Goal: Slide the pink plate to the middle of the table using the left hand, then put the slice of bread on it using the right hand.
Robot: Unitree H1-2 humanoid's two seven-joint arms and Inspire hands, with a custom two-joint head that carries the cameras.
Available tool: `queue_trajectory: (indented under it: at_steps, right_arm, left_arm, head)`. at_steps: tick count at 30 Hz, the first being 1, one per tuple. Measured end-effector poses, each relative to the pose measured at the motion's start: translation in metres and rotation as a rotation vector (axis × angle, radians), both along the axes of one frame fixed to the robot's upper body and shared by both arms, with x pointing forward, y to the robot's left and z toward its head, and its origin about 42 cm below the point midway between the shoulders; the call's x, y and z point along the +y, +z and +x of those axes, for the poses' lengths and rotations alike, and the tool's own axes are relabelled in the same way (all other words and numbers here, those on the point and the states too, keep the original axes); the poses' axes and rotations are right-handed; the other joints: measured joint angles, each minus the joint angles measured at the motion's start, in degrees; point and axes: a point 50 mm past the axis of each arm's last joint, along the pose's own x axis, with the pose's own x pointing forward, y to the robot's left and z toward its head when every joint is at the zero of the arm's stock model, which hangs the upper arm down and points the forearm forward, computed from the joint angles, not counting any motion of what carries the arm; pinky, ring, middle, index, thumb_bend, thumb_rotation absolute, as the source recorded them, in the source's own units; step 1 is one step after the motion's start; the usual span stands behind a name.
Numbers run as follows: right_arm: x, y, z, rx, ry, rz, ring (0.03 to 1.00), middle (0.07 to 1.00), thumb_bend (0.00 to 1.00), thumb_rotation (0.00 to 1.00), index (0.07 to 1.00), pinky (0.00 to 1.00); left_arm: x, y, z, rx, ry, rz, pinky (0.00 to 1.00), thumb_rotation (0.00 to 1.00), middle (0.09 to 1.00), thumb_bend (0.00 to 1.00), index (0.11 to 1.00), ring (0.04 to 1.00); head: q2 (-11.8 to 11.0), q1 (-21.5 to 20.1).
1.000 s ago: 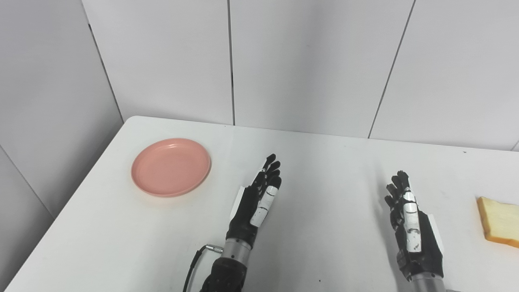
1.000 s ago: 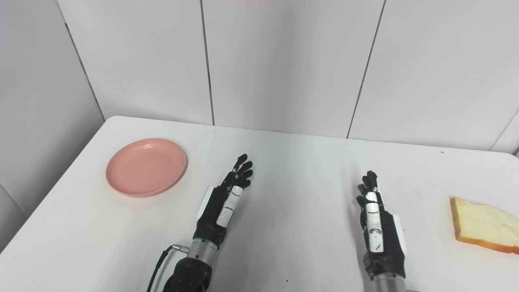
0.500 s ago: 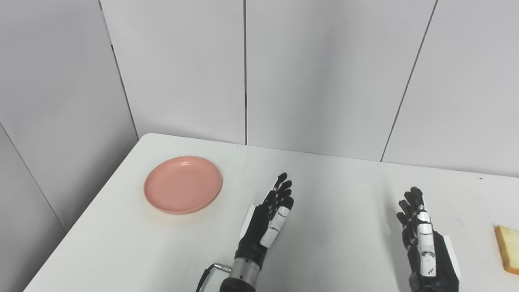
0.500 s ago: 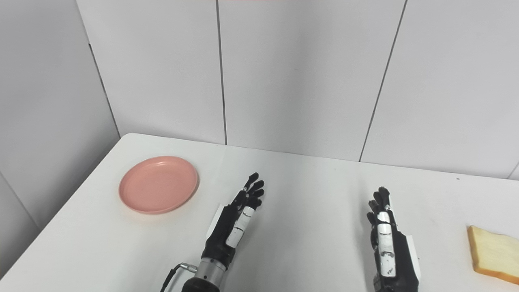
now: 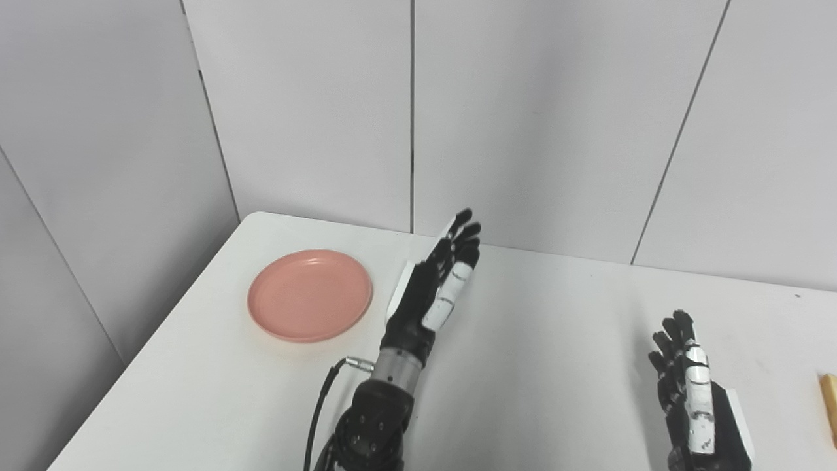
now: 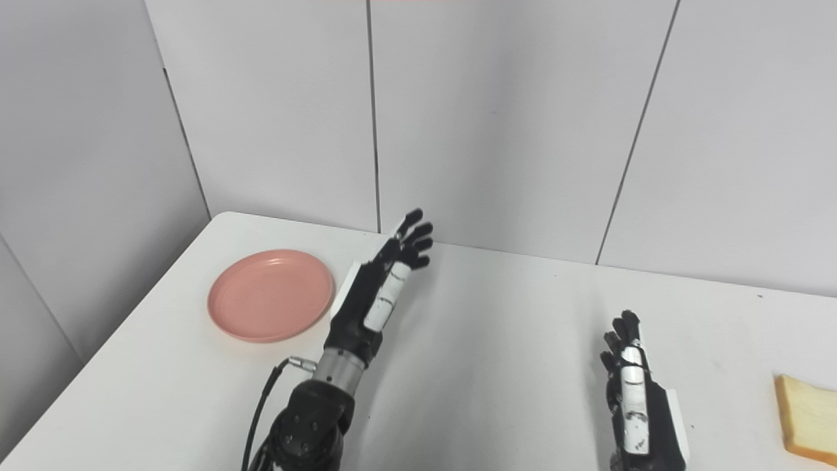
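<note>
Left eye view: pink plate [image 5: 310, 303] just left of raised left hand [image 5: 435, 290] (fingers spread, empty).

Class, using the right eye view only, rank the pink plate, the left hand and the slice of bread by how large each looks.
1. pink plate and left hand: alike, and the hand may be nearer the camera.
2. slice of bread, cut off by the frame.

Two head-mounted views, set side by side, look down and forward across the white table [image 5: 536, 366] toward the panelled wall [image 6: 497, 118]; both share nearly the whole scene.
</note>
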Motion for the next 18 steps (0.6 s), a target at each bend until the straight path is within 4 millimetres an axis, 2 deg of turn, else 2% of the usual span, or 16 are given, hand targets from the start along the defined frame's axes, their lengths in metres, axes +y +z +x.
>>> queue_trajectory:
  at_steps: [3,8,13,15,18]
  right_arm:
    - [0.001,0.0,0.0,0.0,0.0,0.0,1.0,1.0,0.61,1.0,1.0,1.0]
    - [0.001,0.0,0.0,-0.001,0.003,0.008,1.0,1.0,0.6,1.0,1.0,1.0]
    - [0.001,0.002,-0.001,-0.001,0.006,0.016,1.0,1.0,0.59,1.0,1.0,1.0]
    - [0.002,0.003,-0.001,0.0,0.007,0.018,1.0,1.0,0.59,1.0,1.0,1.0]
    - [0.002,0.008,-0.002,-0.007,0.004,0.021,1.0,1.0,0.61,1.0,1.0,1.0]
  left_arm:
    - [0.01,0.012,0.001,-0.001,-0.003,-0.028,0.95,0.91,0.94,0.8,0.949,0.936]
    - [0.038,0.035,0.008,-0.058,0.015,-0.04,0.98,0.9,0.964,0.73,0.962,0.956]
    - [0.063,0.051,0.015,-0.093,0.064,-0.04,0.97,0.92,0.948,0.72,0.947,0.944]
    - [0.074,0.058,0.015,-0.098,0.089,-0.059,0.96,0.9,0.935,0.74,0.938,0.925]
    - [0.09,0.065,0.017,-0.11,0.14,-0.063,0.95,0.95,0.928,0.77,0.938,0.93]
  head:
    - [0.09,0.09]
    - [0.53,0.79]
    - [0.7,1.58]
    - [0.79,2.1]
    - [1.05,2.29]
